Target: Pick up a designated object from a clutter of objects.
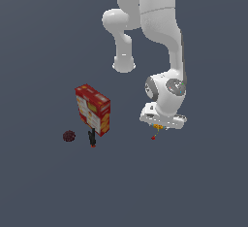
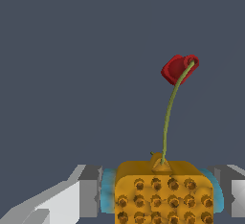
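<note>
The orange-yellow pitted block (image 2: 162,194) is seen clamped between the fingers (image 2: 88,192) in the wrist view, a thin stalk with a red tip (image 2: 179,68) projecting from it. The red-and-yellow box (image 1: 93,109) is observed well apart on the worktop (image 1: 193,187).

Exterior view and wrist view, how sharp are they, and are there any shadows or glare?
Exterior view: soft and coarse, the tall red-and-yellow box has unreadable print; flat light, no cast shadows. Wrist view: sharper, pits on the small orange-yellow block show clearly between the gripper fingers; no glare.
</note>
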Controlling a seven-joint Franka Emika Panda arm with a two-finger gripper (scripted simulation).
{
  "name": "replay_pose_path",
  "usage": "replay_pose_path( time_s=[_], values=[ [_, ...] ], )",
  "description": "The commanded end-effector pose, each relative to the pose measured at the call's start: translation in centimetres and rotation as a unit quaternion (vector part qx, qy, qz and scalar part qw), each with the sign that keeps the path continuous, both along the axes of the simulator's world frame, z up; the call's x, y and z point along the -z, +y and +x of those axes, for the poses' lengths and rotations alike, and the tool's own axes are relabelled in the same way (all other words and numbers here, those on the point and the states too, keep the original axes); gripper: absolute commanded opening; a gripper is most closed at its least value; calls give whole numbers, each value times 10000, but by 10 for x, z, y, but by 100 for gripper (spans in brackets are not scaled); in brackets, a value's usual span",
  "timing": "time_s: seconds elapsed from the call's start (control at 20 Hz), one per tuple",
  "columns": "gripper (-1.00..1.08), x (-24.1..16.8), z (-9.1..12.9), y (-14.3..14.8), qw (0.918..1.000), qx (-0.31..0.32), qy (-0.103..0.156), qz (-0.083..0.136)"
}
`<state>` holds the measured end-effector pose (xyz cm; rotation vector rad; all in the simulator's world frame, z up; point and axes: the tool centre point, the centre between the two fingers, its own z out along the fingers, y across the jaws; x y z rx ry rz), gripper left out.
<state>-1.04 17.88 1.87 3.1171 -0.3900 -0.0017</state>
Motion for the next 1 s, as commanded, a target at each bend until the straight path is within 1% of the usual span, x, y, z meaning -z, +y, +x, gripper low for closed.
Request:
replay_pose_path(
  time_s=[0.0, 0.25, 0.45, 0.95],
  values=[
    [-100, -5, 0, -2, 10000, 1, -7, 2],
    [-100, -24, -2, -12, 10000, 1, -7, 2],
    [-100, -48, -5, -23, 10000, 0, -7, 0],
    [-100, -136, -15, -65, 10000, -2, -6, 4]
  ],
)
